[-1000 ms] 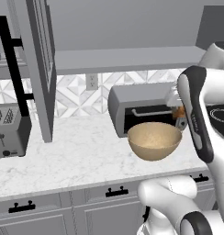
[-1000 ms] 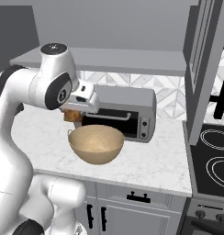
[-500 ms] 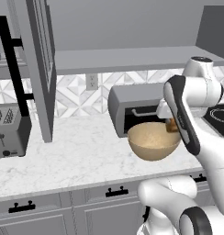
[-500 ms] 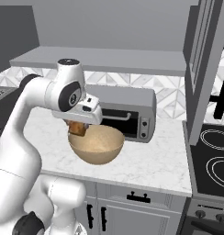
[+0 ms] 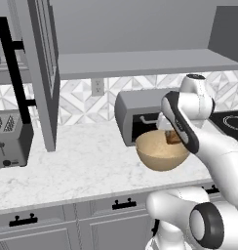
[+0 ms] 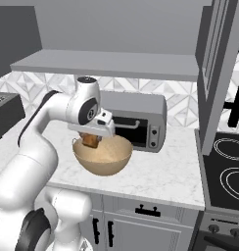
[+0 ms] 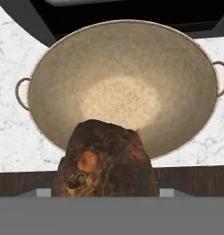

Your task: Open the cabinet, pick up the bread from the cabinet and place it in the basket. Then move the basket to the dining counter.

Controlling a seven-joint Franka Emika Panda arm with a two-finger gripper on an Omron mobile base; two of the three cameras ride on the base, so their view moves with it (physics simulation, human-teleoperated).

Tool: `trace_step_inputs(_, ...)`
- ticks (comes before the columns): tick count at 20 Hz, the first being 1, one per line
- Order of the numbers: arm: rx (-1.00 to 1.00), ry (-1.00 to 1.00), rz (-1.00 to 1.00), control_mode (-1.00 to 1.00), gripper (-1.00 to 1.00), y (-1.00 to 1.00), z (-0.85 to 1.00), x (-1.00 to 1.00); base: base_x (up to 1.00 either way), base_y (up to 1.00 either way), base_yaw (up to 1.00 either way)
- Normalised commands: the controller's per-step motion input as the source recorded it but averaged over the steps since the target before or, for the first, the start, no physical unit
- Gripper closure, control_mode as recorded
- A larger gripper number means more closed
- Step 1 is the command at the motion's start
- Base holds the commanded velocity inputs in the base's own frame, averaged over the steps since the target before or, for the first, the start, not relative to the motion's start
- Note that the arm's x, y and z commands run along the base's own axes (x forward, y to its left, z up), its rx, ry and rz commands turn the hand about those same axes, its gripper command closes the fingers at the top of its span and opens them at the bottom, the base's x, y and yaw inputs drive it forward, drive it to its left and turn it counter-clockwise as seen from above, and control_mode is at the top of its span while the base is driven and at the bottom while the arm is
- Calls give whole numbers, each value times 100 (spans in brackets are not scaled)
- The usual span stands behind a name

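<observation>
My gripper point(image 6: 91, 138) is shut on the bread point(image 6: 90, 141), a small brown crusty lump, and hangs just above the tan bowl-shaped basket point(image 6: 106, 158). In the left base view the bread point(image 5: 173, 138) shows past my forearm, over the right half of the basket point(image 5: 157, 157). Through the hand view the bread point(image 7: 106, 163) sits between my fingertips, and the basket's inner wall point(image 7: 118, 59) opens wide below it. The cabinet door point(image 5: 43, 73) stands swung open, its black bar handle point(image 5: 14, 68) facing out. The dining counter is out of view.
A grey toaster oven point(image 6: 141, 120) stands right behind the basket. A toaster point(image 5: 11, 139) sits at the counter's left end. The stove point(image 6: 229, 169) lies to the right. Grey drawers point(image 5: 67, 217) run under the marble counter point(image 5: 77, 166).
The arm has swung the bread leftward and down from beside the toaster oven to over the basket's bowl. The basket has stayed put and the grip is unchanged.
</observation>
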Motion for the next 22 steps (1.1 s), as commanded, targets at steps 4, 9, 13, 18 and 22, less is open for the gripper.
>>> trace_step_inputs(4,0,0,0,-100,100,-1,-78,12,0,0,0)
trace_step_inputs(9,0,0,0,-100,100,-7,-47,27,0,0,0)
trace_step_inputs(13,0,1,0,-100,100,-1,-42,11,0,0,0)
trace_step_inputs(18,0,3,0,-100,100,-11,-12,23,0,0,0)
trace_step_inputs(22,0,2,0,-100,100,-5,-16,15,0,0,0)
